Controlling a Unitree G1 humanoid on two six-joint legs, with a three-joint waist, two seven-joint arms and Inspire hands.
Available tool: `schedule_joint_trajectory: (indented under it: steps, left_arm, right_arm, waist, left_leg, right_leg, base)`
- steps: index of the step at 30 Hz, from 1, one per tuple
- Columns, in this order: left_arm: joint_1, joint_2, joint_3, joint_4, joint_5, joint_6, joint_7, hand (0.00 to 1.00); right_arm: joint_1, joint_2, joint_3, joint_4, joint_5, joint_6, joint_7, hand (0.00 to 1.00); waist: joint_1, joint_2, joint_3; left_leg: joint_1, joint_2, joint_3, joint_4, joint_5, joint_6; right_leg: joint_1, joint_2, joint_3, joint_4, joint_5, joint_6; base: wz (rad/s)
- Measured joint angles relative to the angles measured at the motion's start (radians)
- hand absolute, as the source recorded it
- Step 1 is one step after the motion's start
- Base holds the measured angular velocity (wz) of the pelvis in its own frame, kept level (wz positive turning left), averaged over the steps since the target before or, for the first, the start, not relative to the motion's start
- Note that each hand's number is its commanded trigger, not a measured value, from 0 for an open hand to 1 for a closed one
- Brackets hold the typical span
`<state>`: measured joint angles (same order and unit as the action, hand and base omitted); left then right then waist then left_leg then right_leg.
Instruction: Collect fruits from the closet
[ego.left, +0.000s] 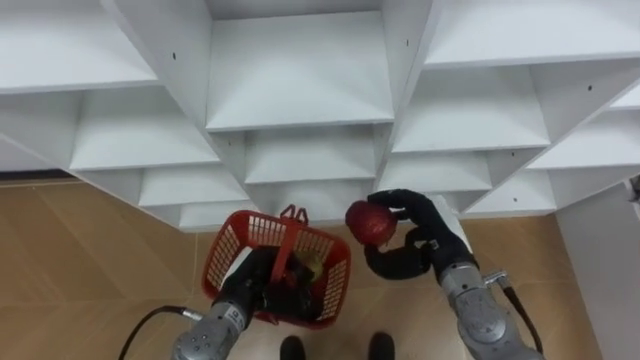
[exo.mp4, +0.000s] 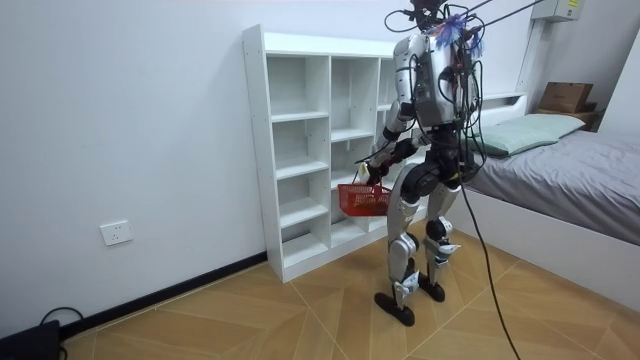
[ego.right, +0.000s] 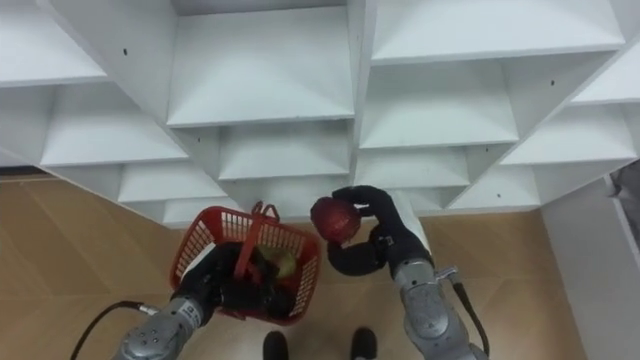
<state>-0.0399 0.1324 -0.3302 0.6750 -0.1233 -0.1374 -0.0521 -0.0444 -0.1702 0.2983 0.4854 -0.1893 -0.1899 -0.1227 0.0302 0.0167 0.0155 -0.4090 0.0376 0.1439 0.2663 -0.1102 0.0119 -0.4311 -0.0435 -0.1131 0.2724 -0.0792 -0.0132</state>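
Nearest you, your left hand (ego.left: 252, 284) comes in from the lower left and sits at the red basket (ego.left: 230, 250), dark over its open top. You cannot tell how it grips. The basket's handle (ego.left: 291, 238) stands up across the middle. Inside, a yellow-green fruit (ego.left: 308, 265) lies against the right wall among darker things too dim to name.

Just beside the basket's right rim, your right hand (ego.left: 418, 232) is curled round a round dark-red fruit (ego.left: 370, 222) and holds it in the air. The fruit is slightly higher than the rim and apart from it, outside the basket. It hangs in front of the lowest compartments of the closet (ego.left: 300, 70).

Beneath both hands is the wooden floor (ego.left: 80, 250). Beyond them, the white closet's open compartments climb away in rows, and those in sight are bare.

In the room view you stand upright on the wooden floor, facing the closet, with the basket at about hip height between you and the shelves. A bed (exo.mp4: 575, 165) stands at the room view's right, and a wall socket (exo.mp4: 117, 233) sits low on the wall at its left.
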Motion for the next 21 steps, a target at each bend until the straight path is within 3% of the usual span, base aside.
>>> schedule_joint_trajectory:
  steps: [21]
  left_arm:
    - [0.011,0.000,-0.010,-0.082,0.000,-0.007,-0.024,1.00]
  right_arm:
    - [0.016,0.008,0.036,0.004,-0.016,0.010,0.050,1.00]
  waist:
    - [-0.001,0.000,-0.0003]
  left_leg:
    - [-0.002,0.002,0.004,0.000,-0.004,-0.002]
  right_leg:
    - [-0.002,0.003,0.004,-0.001,-0.002,-0.001]
  base:
    - [-0.01]
